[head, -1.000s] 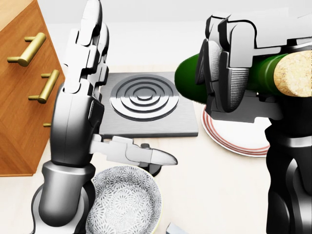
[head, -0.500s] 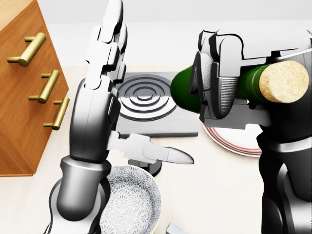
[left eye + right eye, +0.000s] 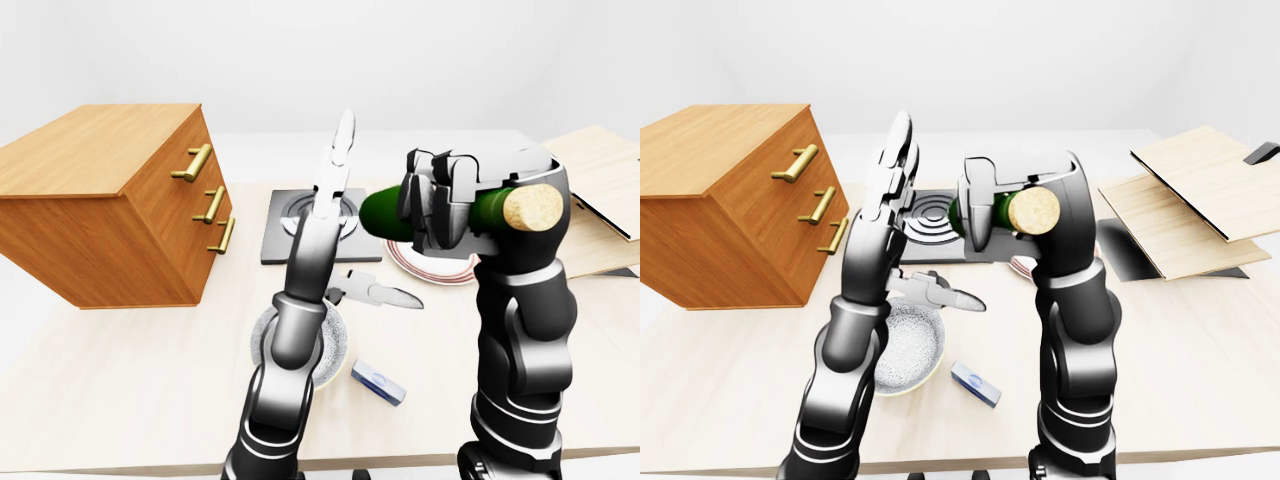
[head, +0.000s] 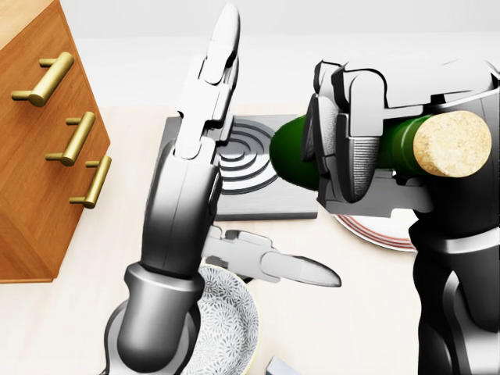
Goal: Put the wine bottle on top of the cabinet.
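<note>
Since a moment ago the left hand has swung rightward, fingers pointing straight up in front of the hob. Right hand grips the wine bottle sideways above the plate; cabinet stands near the table's left edge.

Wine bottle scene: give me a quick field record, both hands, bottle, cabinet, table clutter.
right hand: fingers closed round the wine bottle, held above the table
wine bottle: green, lying roughly level, cork toward the camera
left hand: open, fingers straight up, holding nothing
cabinet: wooden, three brass handles, at left of the left-eye view; top bare
table: hob plate, red-rimmed plate, patterned bowl, small blue-and-white item
boards: wooden panels at right
task state: bottle not yet on cabinet
</note>
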